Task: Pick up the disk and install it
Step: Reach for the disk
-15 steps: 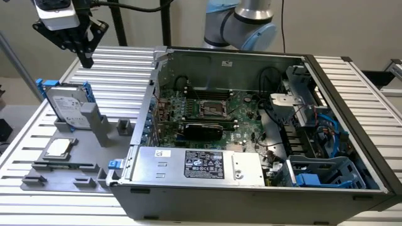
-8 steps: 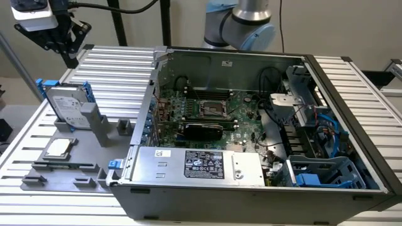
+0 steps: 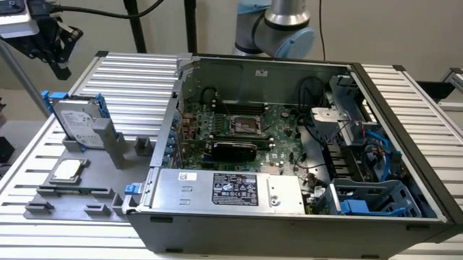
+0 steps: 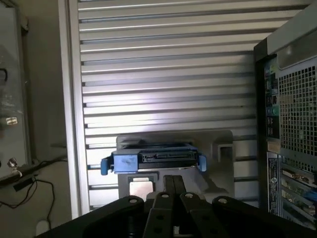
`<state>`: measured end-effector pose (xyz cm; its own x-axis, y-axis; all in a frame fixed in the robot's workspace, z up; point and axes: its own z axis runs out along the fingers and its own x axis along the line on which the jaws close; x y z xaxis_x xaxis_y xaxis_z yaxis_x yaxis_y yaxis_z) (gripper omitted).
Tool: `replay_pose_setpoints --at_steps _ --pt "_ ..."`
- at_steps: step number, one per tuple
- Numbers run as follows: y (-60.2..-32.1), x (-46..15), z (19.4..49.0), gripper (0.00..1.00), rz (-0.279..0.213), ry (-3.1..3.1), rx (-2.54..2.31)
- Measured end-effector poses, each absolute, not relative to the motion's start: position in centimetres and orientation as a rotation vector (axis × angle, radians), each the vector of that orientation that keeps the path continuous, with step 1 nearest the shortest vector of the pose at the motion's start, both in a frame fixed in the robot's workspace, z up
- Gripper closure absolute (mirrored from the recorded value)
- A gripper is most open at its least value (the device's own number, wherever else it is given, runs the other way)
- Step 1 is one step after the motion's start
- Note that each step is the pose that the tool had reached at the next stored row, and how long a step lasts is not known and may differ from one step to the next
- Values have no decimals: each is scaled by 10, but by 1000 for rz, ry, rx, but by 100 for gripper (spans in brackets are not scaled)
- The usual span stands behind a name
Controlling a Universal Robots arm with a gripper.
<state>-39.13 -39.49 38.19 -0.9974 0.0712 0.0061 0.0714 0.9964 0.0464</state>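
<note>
The disk (image 3: 78, 122) stands on edge in a slot of the grey fixture (image 3: 101, 179) at the exterior view's left: a silver drive with a white label in a blue carrier. High above it, near the frame's upper left corner, hangs my black gripper (image 3: 62, 71). Seen from the wrist, the disk (image 4: 153, 159) lies well beyond the fingertips, its blue carrier and connector edge facing the camera. My gripper (image 4: 173, 181) has its two fingers pressed together with nothing between them.
A small square silver chip (image 3: 66, 170) lies on the fixture in front of the disk. The open computer case (image 3: 289, 216) takes up the middle and right, with a blue plastic cage (image 3: 376, 197) in its near right corner. The table (image 3: 130, 70) is ribbed aluminium.
</note>
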Motion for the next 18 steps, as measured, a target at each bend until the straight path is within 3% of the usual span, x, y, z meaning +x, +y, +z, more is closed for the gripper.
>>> replay_pose_setpoints --at_steps 18 --pt "-387 -421 372 100 -67 -3120 -112"
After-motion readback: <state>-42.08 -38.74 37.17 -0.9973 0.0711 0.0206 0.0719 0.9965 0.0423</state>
